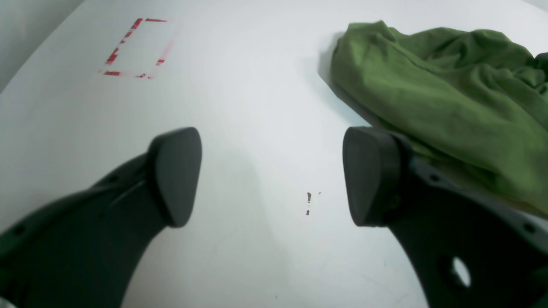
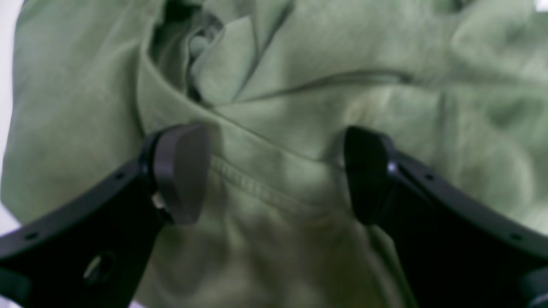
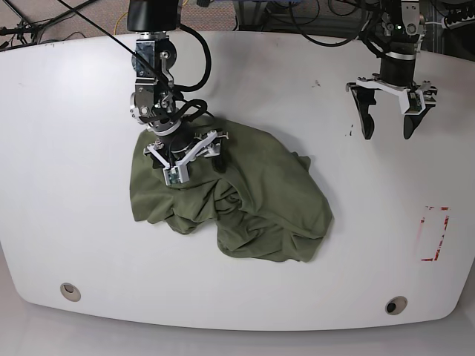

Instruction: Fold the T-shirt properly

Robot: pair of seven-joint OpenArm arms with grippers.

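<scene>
between the spread fingers of the right gripper [image 2: 274, 173] lies a stitched hem of the crumpled t-shirt [image 3: 237, 196], heaped mid-table. at two o'clock the left gripper [image 3: 391, 119] hangs agape over bare white table [image 3: 67, 111]; red tape marks [image 3: 434, 233] sit at four o'clock, cables [image 3: 44, 22] beyond the far edge.

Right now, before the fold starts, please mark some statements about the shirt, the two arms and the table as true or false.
1. The T-shirt lies crumpled. True.
2. The left gripper holds the shirt. False: it is open over the bare white table, apart from the cloth.
3. The right gripper is open above the shirt. True.
4. The red dashed rectangle is covered by the shirt. False: it lies uncovered, apart from the shirt.
</scene>
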